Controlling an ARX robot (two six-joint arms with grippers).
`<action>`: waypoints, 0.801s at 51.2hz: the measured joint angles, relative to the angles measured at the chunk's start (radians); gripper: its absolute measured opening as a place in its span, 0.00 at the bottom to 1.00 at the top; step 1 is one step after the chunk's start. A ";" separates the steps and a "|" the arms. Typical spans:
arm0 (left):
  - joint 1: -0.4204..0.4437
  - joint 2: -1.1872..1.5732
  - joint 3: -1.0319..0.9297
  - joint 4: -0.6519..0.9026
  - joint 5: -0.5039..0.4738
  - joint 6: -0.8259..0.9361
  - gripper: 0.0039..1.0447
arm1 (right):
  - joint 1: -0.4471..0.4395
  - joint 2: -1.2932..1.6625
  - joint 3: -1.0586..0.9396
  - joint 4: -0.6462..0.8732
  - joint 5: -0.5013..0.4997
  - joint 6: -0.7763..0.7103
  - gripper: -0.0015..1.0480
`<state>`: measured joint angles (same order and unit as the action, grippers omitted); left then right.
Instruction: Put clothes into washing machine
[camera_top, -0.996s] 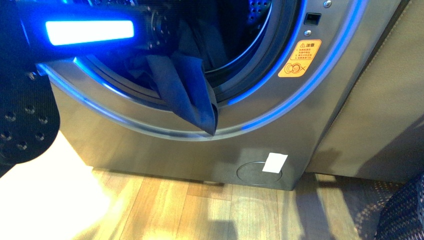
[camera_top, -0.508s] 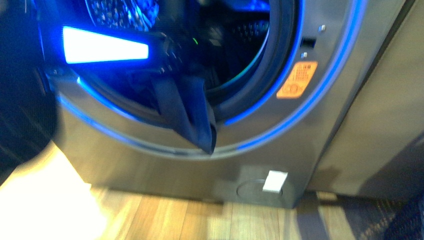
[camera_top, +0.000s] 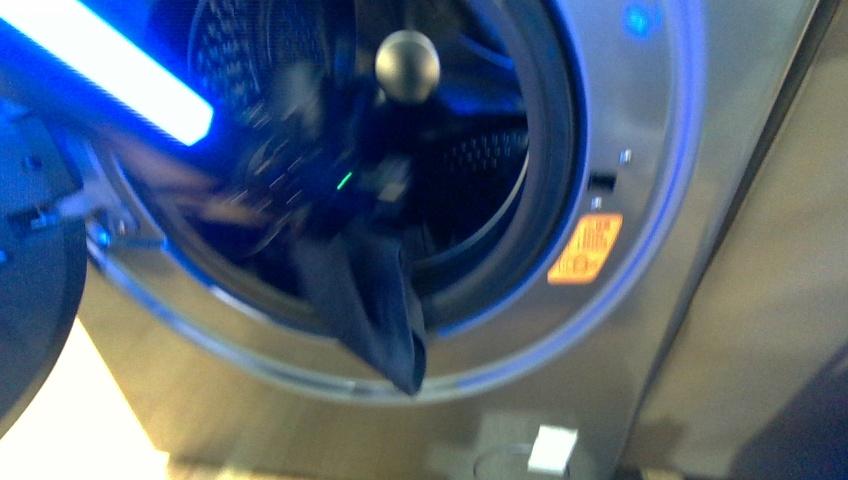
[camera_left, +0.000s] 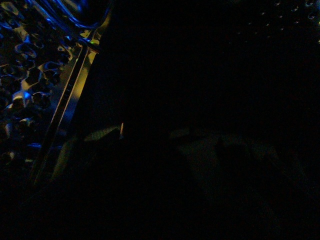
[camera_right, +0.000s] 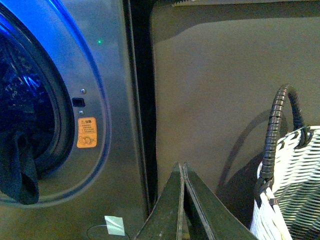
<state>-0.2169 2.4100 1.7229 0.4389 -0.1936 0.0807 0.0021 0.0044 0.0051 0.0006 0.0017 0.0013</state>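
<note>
The silver-grey washing machine (camera_top: 650, 120) stands with its porthole open and lit blue. A dark blue garment (camera_top: 375, 300) hangs out of the drum mouth over the lower rim, and more dark cloth lies behind it inside. My left arm (camera_top: 330, 190) reaches into the drum mouth, blurred, with a green light on it; its jaws are hidden. The left wrist view is dark. My right gripper (camera_right: 182, 167) is shut and empty, off to the right of the machine (camera_right: 115, 75). The hanging garment also shows in the right wrist view (camera_right: 20, 172).
The open door (camera_top: 30, 300) stands at the machine's left. An orange warning sticker (camera_top: 585, 250) is right of the porthole. A beige panel (camera_right: 220, 90) stands right of the machine. A white woven basket (camera_right: 295, 190) with a black handle sits by my right gripper.
The front view has shifted, so the machine sits lower in the picture. My left arm has drawn back a little in the drum mouth. The dark blue garment still hangs over the rim.
</note>
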 joint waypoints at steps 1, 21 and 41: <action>0.001 -0.014 -0.016 0.006 0.005 -0.002 0.94 | 0.000 0.000 0.000 0.000 0.000 0.000 0.02; -0.013 -0.327 -0.390 0.107 0.108 0.023 0.94 | 0.000 0.000 0.000 0.000 0.000 0.000 0.02; -0.049 -0.659 -0.713 0.145 0.237 0.047 0.94 | 0.000 0.000 0.000 0.000 0.000 0.000 0.02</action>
<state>-0.2657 1.7508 1.0100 0.5842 0.0433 0.1276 0.0021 0.0044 0.0051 0.0006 0.0017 0.0013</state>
